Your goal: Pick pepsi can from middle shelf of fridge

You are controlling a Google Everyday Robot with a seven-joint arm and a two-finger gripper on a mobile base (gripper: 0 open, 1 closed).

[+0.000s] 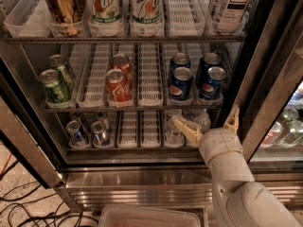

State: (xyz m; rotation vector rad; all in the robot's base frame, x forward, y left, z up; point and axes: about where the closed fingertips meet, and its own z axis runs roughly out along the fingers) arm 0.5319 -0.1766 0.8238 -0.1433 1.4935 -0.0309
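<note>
The gripper [208, 125], fingers [185, 128] spread open, hangs at six o'clock of the pepsi can [212, 83]. Reaching, gripping and lifting out all remain.

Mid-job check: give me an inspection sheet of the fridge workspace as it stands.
Surface: middle shelf, wire rack with white lane dividers, several lanes bare.
Job's things: four pepsi cans upright, in two lanes at the right, two deep.
Clutter: Coca-Cola cans centre-left, green cans at left, same shelf.
Gripper: gripper open, below the middle shelf, under the pepsi lanes, holding nothing.
Cables: loose cables on the floor, lower left.
Surroundings: fridge steel frame; 7UP cans on the rack above.
</note>
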